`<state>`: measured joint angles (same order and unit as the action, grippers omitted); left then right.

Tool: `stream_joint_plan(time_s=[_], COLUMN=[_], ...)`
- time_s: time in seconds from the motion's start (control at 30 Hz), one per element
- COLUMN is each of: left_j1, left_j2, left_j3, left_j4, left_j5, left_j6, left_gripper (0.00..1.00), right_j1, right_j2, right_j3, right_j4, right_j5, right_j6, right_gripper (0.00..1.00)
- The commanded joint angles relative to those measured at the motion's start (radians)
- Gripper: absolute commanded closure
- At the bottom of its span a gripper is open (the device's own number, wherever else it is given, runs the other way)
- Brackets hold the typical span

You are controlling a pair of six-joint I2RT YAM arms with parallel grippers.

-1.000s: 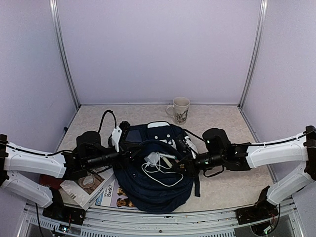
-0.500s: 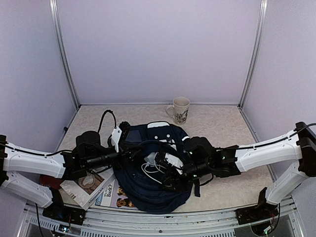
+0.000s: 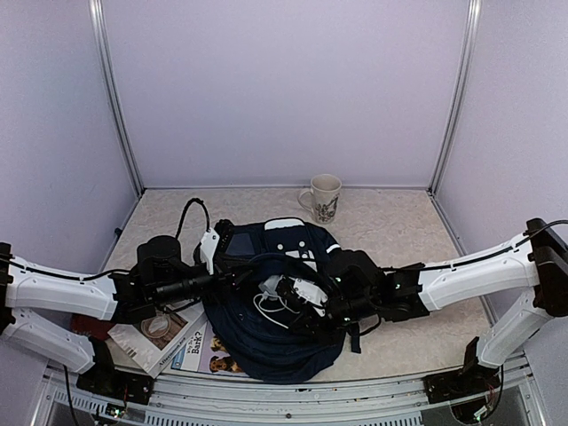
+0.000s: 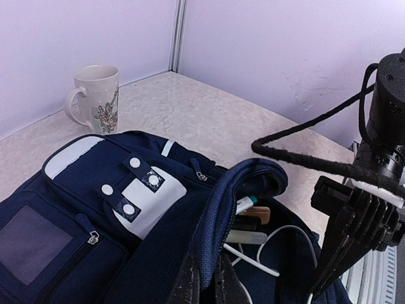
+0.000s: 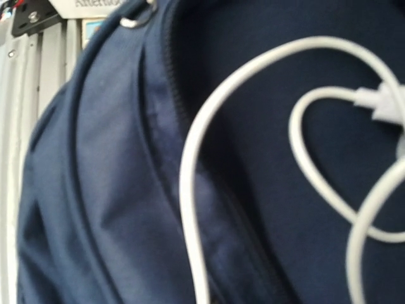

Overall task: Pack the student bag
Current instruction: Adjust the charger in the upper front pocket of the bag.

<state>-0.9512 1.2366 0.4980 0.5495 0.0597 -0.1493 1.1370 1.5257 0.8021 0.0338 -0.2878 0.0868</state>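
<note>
Near edge: magazines [image 3: 186,351] tucked under bag [image 3: 266,342], mid-table, mouth lifted by left gripper [image 4: 207,278] pinched shut on rim. Right gripper [image 3: 309,300] closed on loose white cable [image 5: 185,171]; advisable to hold rim high and taut, push cable deep inside, clear of zipper. Far back: mug [image 3: 321,197], well apart.
</note>
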Motion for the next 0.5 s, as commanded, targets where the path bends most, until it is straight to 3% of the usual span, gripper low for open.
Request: stream_joint_plan(time_s=[0.0, 0.2, 0.47], left_j1=[-0.007, -0.007, -0.008], left_j2=[-0.024, -0.028, -0.041], left_j3=[0.003, 0.003, -0.003], left_j4=[0.037, 0.036, 0.041], left_j5=[-0.005, -0.004, 0.009], left_j6=[0.002, 0.007, 0.001], left_gripper=[1.00, 1.00, 1.00], right_j1=[-0.003, -0.009, -0.023], right_j2=[-0.023, -0.031, 0.080], right_j3=[0.041, 0.056, 0.108], right_j4=[-0.014, 0.023, 0.188], right_j5=[0.042, 0.149, 0.294], right_j6=[-0.018, -0.053, -0.312], right_gripper=[1.00, 1.00, 1.00])
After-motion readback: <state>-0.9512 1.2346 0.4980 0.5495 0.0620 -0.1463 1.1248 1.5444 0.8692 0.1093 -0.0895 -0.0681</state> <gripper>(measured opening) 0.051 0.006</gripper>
